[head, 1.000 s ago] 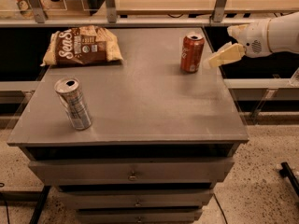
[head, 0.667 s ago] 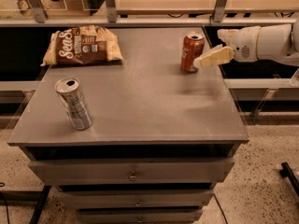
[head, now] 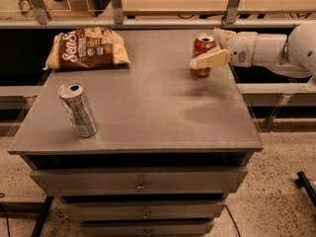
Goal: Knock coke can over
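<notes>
Coke can (head: 202,47) stands upright on the far right part of the grey cabinet top (head: 158,112), close to its right edge, with the silver top facing up. The gripper (head: 209,48) comes in from the right on a white arm (head: 266,49) and is at the height of the can. Its two cream fingers are spread apart. The near finger (head: 212,59) crosses in front of the lower part of the can, and the far finger (head: 223,33) shows just beside the top of the can on the right. So the can is between the fingers, but I cannot tell if they touch it.

At the far left of the top lies a brown snack bag (head: 86,48), flat. Near the left edge, closer to the front, a slim silver-and-blue can (head: 78,110) stands upright, well apart from the coke can. Below the top there are drawers (head: 140,179) with small handles.
</notes>
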Tool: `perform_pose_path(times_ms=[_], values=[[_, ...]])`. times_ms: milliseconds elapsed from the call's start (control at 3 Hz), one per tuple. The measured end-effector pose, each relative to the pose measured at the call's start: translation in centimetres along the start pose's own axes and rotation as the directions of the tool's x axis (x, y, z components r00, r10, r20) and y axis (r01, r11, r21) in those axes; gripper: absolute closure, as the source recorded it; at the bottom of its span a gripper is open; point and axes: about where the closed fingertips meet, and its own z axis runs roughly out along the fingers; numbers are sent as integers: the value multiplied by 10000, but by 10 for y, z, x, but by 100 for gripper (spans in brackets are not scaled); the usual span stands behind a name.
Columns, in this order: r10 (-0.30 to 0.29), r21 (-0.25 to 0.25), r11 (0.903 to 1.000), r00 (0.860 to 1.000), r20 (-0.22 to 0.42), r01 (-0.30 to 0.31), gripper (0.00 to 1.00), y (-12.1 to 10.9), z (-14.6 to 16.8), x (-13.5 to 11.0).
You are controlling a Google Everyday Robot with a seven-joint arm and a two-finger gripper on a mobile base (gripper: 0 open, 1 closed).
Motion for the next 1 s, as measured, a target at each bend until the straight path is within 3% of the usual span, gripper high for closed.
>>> perform_pose_path(times_ms=[333,1000], values=[[-145,-294,9994,9991,388,157,0,4,19,-2],[-392,-453,9981,9981,481,413,39,8,36,1]])
